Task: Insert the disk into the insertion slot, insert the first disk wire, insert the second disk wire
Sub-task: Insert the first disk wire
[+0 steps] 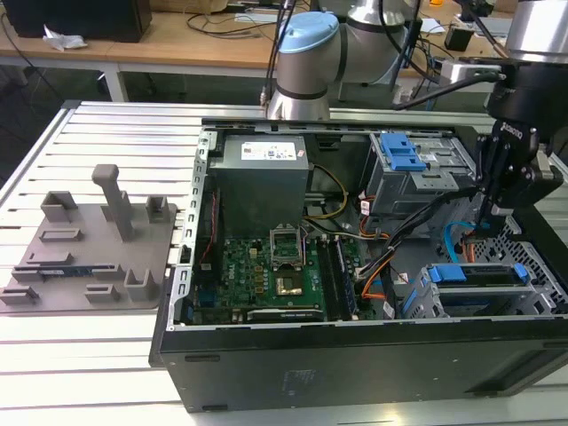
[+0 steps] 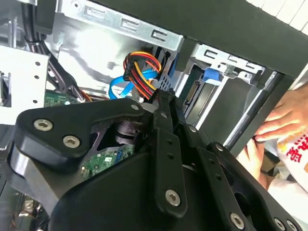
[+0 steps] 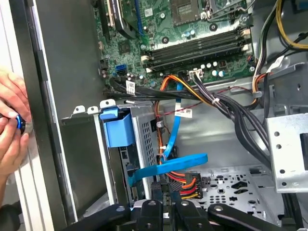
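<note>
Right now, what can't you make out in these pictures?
Disk: its rear sockets, exterior view, hidden by the insertion slot walls.
Coloured wire bundle: its plug, second wrist view, behind the gripper.
Person's hand: small blue item it holds, first wrist view, too covered to identify.

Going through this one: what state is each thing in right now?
Case: side open.
Disk: seated in the slot.
Gripper: shut on the power wire, beside the slot.
Blue cable: slack, bent beside the slot; whether its end is plugged is hidden.
Hands: outside the case wall, holding a small blue thing.
</note>
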Robot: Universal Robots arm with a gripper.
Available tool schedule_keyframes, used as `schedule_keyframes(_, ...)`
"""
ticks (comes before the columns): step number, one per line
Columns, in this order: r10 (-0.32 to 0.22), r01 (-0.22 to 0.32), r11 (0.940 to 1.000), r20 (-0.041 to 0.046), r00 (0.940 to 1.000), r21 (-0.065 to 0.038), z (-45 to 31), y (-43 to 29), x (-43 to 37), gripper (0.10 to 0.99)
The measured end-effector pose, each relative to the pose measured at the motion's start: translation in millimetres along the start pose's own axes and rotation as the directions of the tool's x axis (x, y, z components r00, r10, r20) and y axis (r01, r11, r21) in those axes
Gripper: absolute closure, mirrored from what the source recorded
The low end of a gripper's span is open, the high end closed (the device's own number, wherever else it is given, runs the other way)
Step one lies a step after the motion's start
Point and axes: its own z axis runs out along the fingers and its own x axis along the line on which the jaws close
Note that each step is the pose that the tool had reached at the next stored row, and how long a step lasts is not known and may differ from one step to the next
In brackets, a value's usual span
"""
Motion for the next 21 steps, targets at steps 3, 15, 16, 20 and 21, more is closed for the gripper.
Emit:
schedule_keyframes(3, -0.008, 0.009, 0.9999, 0.0177, 0.9998, -0.011, 0.3, -1.6, 1.8, 0.918)
schedule_keyframes(15, -0.007, 0.011, 0.9994, 0.1358, 0.9907, -0.031, 2.6, -10.1, 28.5, 0.918)
schedule_keyframes(16, -0.006, 0.013, 0.9992, 0.1694, 0.9855, -0.037, 1.7, -10.7, 30.0, 0.918)
schedule_keyframes(20, -0.005, 0.016, 0.9988, 0.2207, 0.9753, -0.047, 0.1, -12.3, 34.6, 0.918)
schedule_keyframes(21, -0.005, 0.016, 0.9987, 0.2247, 0.9744, -0.048, -0.2, -12.8, 36.2, 0.918)
